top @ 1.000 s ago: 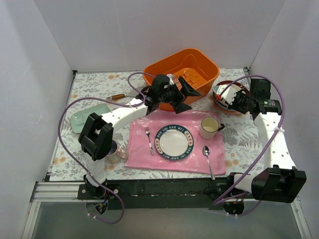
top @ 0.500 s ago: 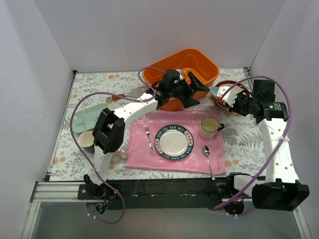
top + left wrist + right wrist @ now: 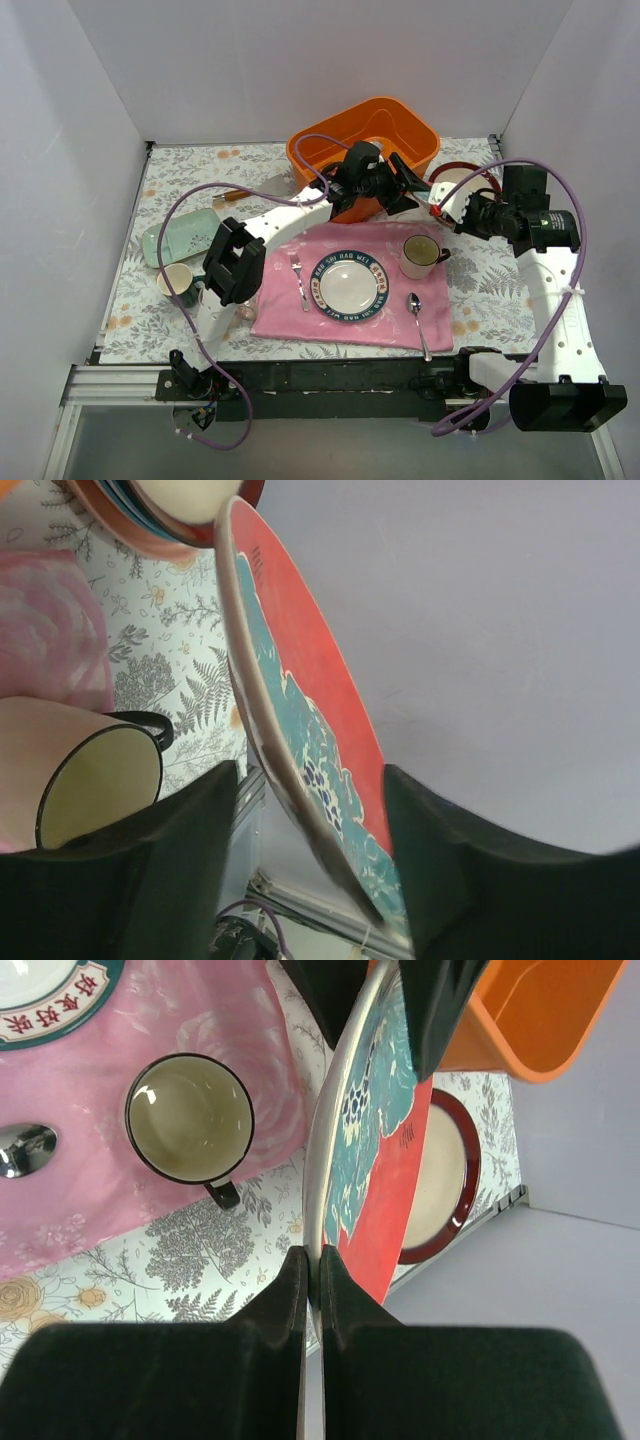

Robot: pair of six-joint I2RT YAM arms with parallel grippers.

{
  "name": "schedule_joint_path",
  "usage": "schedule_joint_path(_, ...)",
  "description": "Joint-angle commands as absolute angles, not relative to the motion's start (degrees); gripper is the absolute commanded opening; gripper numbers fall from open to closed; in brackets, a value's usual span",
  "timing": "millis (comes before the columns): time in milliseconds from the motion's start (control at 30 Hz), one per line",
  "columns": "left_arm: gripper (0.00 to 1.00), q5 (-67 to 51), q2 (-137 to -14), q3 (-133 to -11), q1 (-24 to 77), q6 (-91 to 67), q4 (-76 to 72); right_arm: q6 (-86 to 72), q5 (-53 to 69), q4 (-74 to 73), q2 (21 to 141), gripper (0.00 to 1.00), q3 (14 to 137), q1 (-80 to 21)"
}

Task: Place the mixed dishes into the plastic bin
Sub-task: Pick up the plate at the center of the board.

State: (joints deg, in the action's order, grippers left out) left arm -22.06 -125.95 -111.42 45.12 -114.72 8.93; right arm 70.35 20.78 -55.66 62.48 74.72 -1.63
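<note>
The floral-patterned table is carrying everything, and the orange plastic bin is sitting at its 12 o'clock edge, with the left arm covering part of its near wall. A pink cloth is lying at 6 o'clock under a white plate with a dark lettered rim. The teal floral plate is standing on edge in the air at about 2 o'clock, just off the bin's right corner. The right gripper is pinching its near rim, pads pressed together on it. The left gripper is straddling the opposite rim with its fingers spread and a sliver of gap showing on each side, so contact is hard to judge. Behind the raised plate, a stack of plates topped by a dark-red-rimmed one is being largely blocked from above. A pale mint squarish plate is lying at 9 o'clock. A dark green mug is sitting at 8 o'clock against the left arm's elbow, which is hiding its right side. A cream mug with a dark handle is standing on the cloth's right edge, with a spoon just below it and a fork lying left of the lettered plate
</note>
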Motion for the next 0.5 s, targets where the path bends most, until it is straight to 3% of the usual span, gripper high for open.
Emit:
schedule_joint_path(0, 0.49, -22.59, -125.86, -114.61, 45.88, -141.42, 9.58, 73.12, 23.12, -48.07, 58.98, 0.01, 79.72, -2.81)
schedule_joint_path(100, 0.21, -22.76, -125.07, -114.52, 45.88, -140.63, 8.88, 74.0, 23.82, -49.39, 58.36, 0.01, 79.54, -3.25)
schedule_joint_path(200, 0.01, -23.03, -123.76, -114.43, 45.88, -139.57, 7.65, 74.97, 24.52, -51.14, 57.75, 0.01, 79.89, -3.43)
schedule_joint_path(467, 0.0, -24.08, -117.69, -110.58, 45.53, -133.69, 2.03, 69.97, 26.01, -51.24, 56.78, 0.01, 82.7, -3.52)
